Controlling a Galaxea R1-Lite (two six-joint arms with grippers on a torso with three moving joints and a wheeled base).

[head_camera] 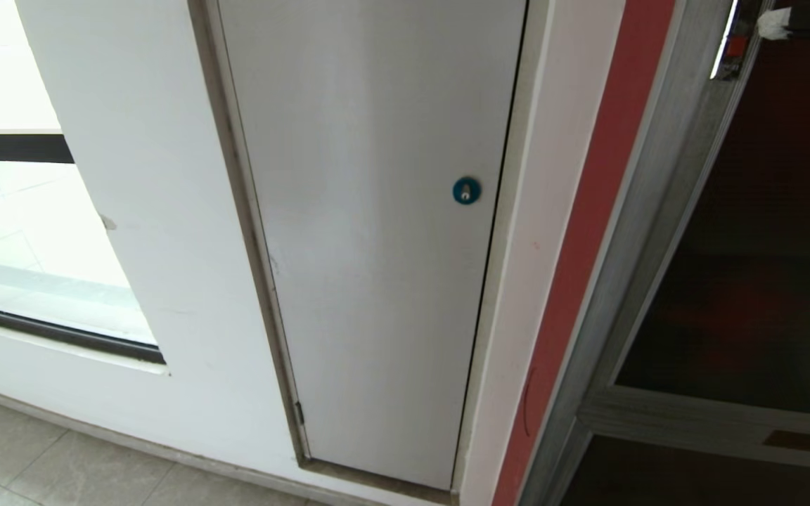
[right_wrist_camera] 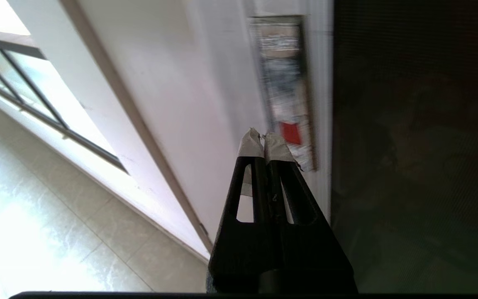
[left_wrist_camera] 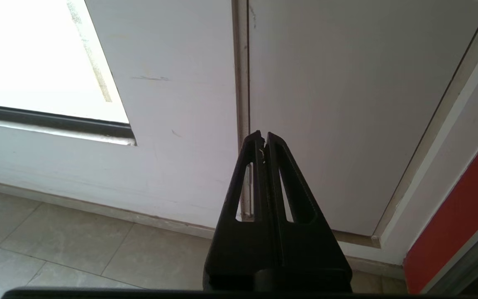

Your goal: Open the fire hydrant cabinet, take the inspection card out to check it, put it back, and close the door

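on the left of the head view there is a window (head_camera: 39,246), then a white wall (head_camera: 152,211), then a plain white door (head_camera: 377,246) with a round blue lock (head_camera: 466,190). that door is not the one for the job. a floor (head_camera: 25,457) of pale tiles runs along the bottom.

the left pincer (left_wrist_camera: 263,137) points at the foot of the white door, its two tips pressed together with nothing between them. it looks parked.

far to the right stands the fire cabinet (head_camera: 658,211), with a silver frame and a red strip beside it. its dark glass door (head_camera: 763,246) looks closed. a small red latch (head_camera: 735,48) sits at the door's edge, near the top.

the right pincer (right_wrist_camera: 265,139) has taped tips, also pressed together and holding nothing. it points at the silver frame, near the latch.

the card is not in sight; it is likely inside.

the glass door is probably stiff, smooth and a bit heavy, and glass can break. the best place to grab looks like the latch edge, not the slippery glass.
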